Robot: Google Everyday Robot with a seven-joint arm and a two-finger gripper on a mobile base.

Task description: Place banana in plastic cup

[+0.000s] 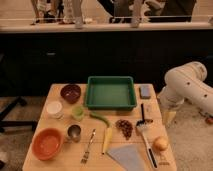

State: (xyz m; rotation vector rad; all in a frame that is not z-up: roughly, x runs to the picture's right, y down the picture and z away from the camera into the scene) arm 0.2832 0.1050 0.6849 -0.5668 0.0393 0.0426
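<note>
While gripper (168, 116) hangs off the table's (70, 160) right edge, jaws released and empty, banana (107, 140) lies front-center beside fork (88, 146). Risks: long reach, grabbing green veg (100, 118) just above it instead, or dropping into steel cup (74, 133) vs plastic cup (77, 112).

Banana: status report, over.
End effector open, empty, beside table's right edge. Banana lying on table, ungrasped. Green vegetable lies between it and plastic cup.
</note>
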